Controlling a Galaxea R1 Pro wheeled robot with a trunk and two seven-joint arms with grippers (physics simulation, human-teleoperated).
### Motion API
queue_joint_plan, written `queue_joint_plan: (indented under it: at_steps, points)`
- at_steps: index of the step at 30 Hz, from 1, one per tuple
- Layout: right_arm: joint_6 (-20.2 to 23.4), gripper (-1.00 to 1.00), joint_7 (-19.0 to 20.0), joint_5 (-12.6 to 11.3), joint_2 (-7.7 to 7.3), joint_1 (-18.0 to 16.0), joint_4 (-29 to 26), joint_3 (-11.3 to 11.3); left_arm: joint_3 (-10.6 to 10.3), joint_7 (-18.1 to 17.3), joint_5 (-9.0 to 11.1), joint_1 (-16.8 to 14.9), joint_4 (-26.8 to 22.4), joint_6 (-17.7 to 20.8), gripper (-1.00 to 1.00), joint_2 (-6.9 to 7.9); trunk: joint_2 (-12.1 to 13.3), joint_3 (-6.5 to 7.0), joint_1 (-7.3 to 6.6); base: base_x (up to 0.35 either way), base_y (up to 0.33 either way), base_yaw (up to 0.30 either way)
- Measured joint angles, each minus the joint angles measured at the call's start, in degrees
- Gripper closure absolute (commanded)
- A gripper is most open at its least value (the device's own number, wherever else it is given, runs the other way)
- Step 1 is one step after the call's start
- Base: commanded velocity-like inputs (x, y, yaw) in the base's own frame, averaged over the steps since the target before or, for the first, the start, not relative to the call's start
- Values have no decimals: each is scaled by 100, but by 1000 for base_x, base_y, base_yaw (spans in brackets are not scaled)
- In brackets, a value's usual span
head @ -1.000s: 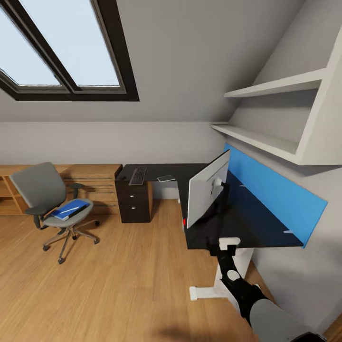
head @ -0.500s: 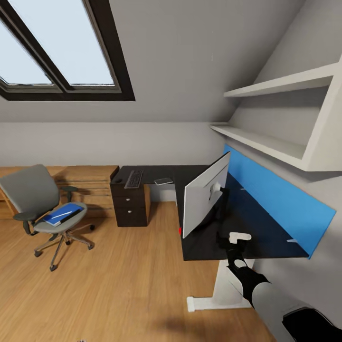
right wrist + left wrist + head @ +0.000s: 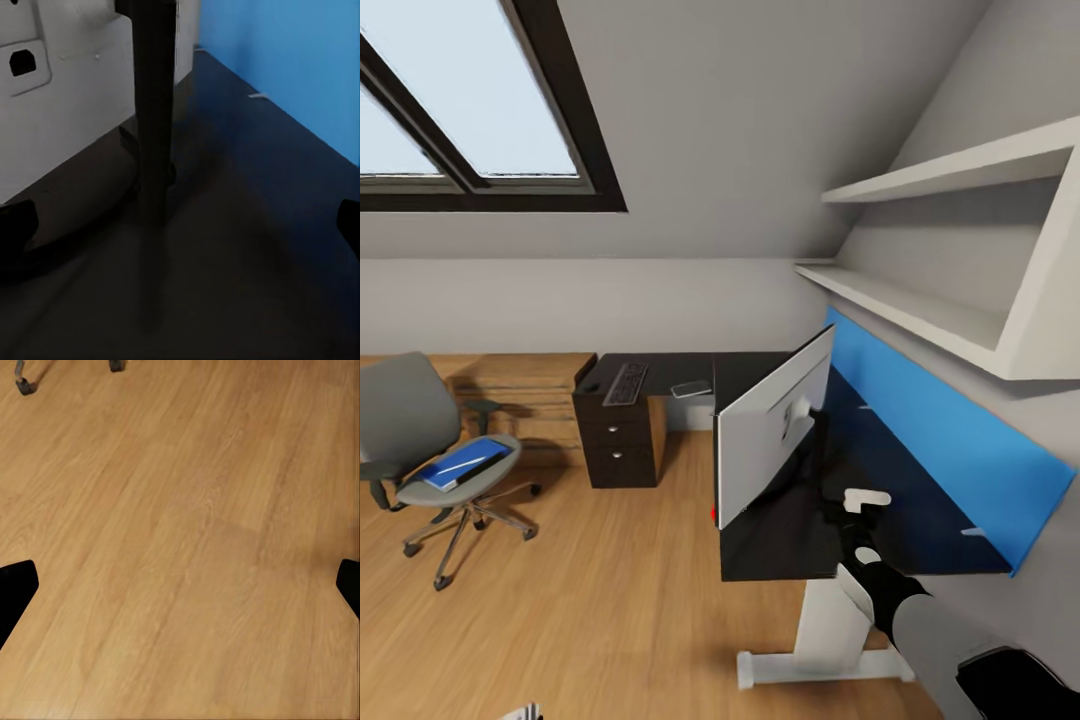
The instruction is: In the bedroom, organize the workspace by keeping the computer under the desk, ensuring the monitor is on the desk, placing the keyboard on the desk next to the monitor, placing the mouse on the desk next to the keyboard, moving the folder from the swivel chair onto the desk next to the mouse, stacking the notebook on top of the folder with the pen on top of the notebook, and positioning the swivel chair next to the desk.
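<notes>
Our right gripper (image 3: pixel 857 507) hangs over the desk (image 3: pixel 920 520) with jaws spread wide, empty, the monitor (image 3: pixel 770 430) just ahead, its stand (image 3: pixel 154 112) dead center between our fingertips. We reckon it's top-heavy and rigid; grab the stand, not the panel. Desk edge is close beyond it, blue wall panel (image 3: pixel 950 430) crowds the other side.

monitor (image 3: pixel 768 435) still near the desk (image 3: pixel 860 520) edge
</notes>
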Motion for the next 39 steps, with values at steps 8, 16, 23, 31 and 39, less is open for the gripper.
queue_joint_plan:
  at_steps: [8,16,23,31,39]
  points:
    - [-23,-100,12,17,-67,0,3,9,1,-4,0,-1,-19,-7,-100,0,0,0,0,252,-242,0]
    - [-185,-100,596,15,-83,0,13,31,2,-28,4,1,-225,16,-100,0,0,0,1,168,-172,0]
    - [-208,-100,1316,3,-153,1,24,28,0,-369,16,8,-721,441,-100,1,1,0,2,29,-29,0]
    - [-212,-100,1394,9,-162,3,25,27,7,-455,76,78,-1584,1903,-100,-130,-152,-64,89,2,-2,0]
    - [-218,-100,1399,10,-154,3,25,36,15,-464,96,408,-2257,2246,-100,-164,-475,-210,265,0,0,0]
